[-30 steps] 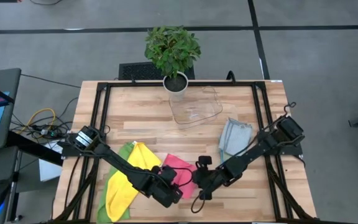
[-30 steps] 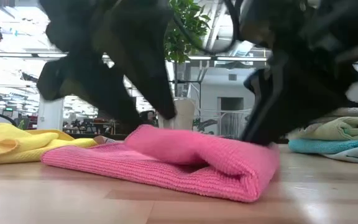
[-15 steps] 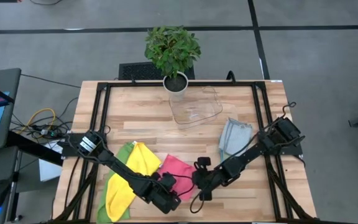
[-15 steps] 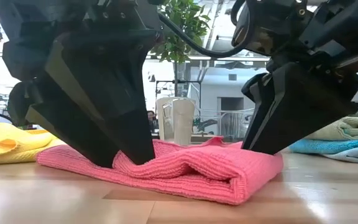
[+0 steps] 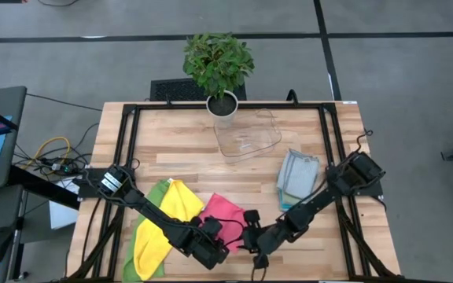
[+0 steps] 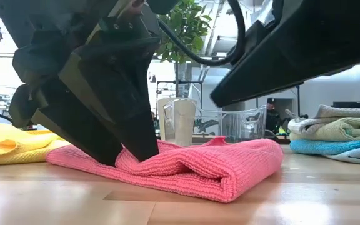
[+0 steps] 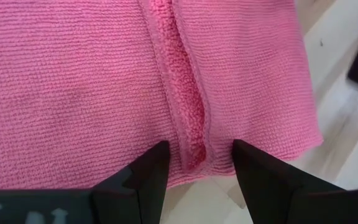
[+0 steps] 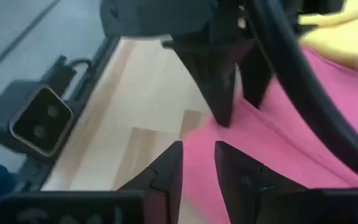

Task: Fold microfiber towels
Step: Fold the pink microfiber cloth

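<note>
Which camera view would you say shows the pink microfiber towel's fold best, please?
The low view: the pink microfiber towel shows its doubled layers side-on. The high view shows only an outline, the left wrist its hem, the right wrist a blurred patch.

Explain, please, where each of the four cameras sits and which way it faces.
High view: above the table, looking straight down; both dark arms show.
Low view: at table-top height, looking level at the folded pink microfiber towel; the left tool presses it.
Left wrist view: looks past its own fingers astride the towel's fold.
Right wrist view: the right tool hangs above the towel, fingers apart.
All four views share the pink towel.
</note>
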Controlling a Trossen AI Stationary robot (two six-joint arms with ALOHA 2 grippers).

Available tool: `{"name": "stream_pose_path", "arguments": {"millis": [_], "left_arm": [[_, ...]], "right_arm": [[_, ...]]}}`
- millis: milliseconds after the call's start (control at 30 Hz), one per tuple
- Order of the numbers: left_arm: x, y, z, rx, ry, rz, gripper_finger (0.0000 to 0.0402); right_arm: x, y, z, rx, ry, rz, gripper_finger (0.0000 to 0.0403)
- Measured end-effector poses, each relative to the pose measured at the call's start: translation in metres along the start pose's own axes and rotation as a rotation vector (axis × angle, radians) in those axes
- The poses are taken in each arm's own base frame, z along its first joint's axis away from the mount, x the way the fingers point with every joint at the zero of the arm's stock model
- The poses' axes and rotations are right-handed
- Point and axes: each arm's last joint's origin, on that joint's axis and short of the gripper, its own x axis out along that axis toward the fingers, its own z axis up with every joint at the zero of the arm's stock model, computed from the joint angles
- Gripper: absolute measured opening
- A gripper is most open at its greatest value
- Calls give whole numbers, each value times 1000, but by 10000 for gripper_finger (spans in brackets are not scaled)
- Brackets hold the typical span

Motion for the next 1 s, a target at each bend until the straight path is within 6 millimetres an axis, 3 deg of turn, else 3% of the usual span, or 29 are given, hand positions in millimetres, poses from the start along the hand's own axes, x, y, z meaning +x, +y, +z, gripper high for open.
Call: {"name": "stream_pose_path", "arguments": {"millis": [367, 700, 800, 1000], "left_arm": [[0, 0, 0, -18, -12, 2, 173], [0, 0, 3, -27, -11, 2, 173], [-16, -1, 18, -38, -51, -19, 174], [-67, 2, 49, -46, -191, -21, 174]], "right_arm": [[32, 2, -29, 105, 44, -10, 118], [32, 5, -31, 114, 65, 13, 118], [28, 6, -29, 110, 77, 35, 118], [15, 6, -13, 94, 32, 46, 118]]}}
